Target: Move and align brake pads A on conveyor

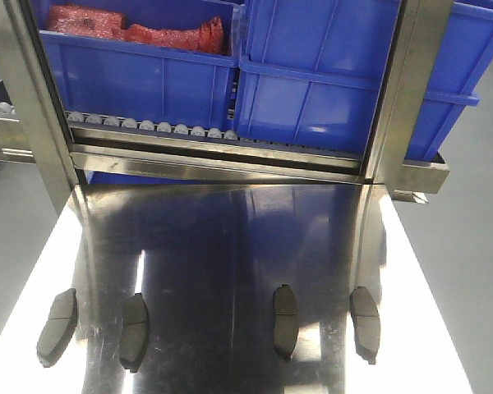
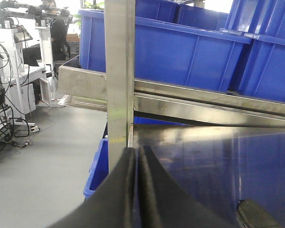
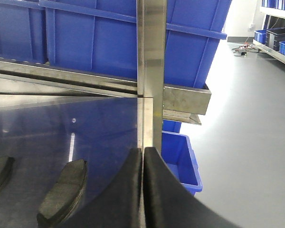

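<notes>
Four brake pads A (image 1: 285, 320) lie flat along the near edge of a mirror-like steel tabletop (image 1: 222, 246), friction faces up, each running lengthwise from near to far. They sit in two pairs. One pair is at the near left, its outer pad (image 1: 57, 327) close to the table's left edge and its partner (image 1: 134, 331) just to the right. The other pair is at the near right, with the outer pad (image 1: 364, 322) toward the right edge. The gap between the pairs is wider than the gap within either one, and no pad touches another.

The left gripper (image 2: 136, 151) hangs over the table's left side in front of a steel post (image 2: 119, 71), its black fingers pressed together with nothing between them. One pad's end (image 2: 256, 216) shows low to its right. The right gripper (image 3: 143, 151) is likewise closed and empty, lined up with the right-hand post (image 3: 151, 57). Two pads lie on the steel to its left, the nearer one (image 3: 64, 192) in fuller view (the other is cut off by the picture's edge).

At the far end of the table, blue plastic bins (image 1: 312, 90) stand on a rack above a row of small steel rollers (image 1: 148, 125). The left bin holds crumpled red material (image 1: 140, 29).
</notes>
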Robot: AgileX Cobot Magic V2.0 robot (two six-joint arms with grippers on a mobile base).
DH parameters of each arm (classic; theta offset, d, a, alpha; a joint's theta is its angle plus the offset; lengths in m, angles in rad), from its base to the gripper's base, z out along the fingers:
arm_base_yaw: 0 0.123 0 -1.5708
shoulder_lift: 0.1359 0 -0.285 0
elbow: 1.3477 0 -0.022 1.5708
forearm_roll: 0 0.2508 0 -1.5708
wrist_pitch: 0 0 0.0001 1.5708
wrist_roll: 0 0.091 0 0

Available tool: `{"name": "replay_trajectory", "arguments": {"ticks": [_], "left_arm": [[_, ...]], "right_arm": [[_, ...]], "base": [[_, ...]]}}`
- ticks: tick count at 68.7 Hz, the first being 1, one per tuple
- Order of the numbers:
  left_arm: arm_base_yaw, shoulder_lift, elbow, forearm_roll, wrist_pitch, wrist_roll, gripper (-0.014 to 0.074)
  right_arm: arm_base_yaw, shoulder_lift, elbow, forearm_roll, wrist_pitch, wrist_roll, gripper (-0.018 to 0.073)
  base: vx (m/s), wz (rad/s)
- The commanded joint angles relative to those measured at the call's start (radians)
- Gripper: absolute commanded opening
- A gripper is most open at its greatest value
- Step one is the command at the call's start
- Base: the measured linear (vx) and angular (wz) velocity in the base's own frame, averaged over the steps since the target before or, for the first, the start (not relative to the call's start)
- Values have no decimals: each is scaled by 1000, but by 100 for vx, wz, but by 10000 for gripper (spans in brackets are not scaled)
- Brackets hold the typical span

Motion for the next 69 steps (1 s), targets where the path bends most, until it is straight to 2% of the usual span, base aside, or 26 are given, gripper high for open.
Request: {"name": "replay_trajectory", "arguments": {"ticks": [1,21,29,55,62,69], "left_arm": [[-5,-13,16,-3,-83,-4,-6],[-5,-13,16,-3,-94,-4,-6],[-5,-13,16,-3,-167,-4,-6],[-5,-13,-17,-3,-527,-4,-6],[-5,-10,-94,-3,-489,-4,-6],[-5,50,-234,-1,-362,-4,-6]], "right_arm": [[-3,-10,11,-7,-73,-8,-12],[-3,-10,11,-7,-73,-8,-12],[-3,-10,11,-7,-73,-8,-12],[-3,-10,11,-7,-75,-8,-12],[-3,-10,11,-7,-75,-8,-12],[-3,-10,11,-7,-75,-8,-12]], "base": [[0,0],[0,0],[0,0],[0,0],[0,0],[0,0]]}}
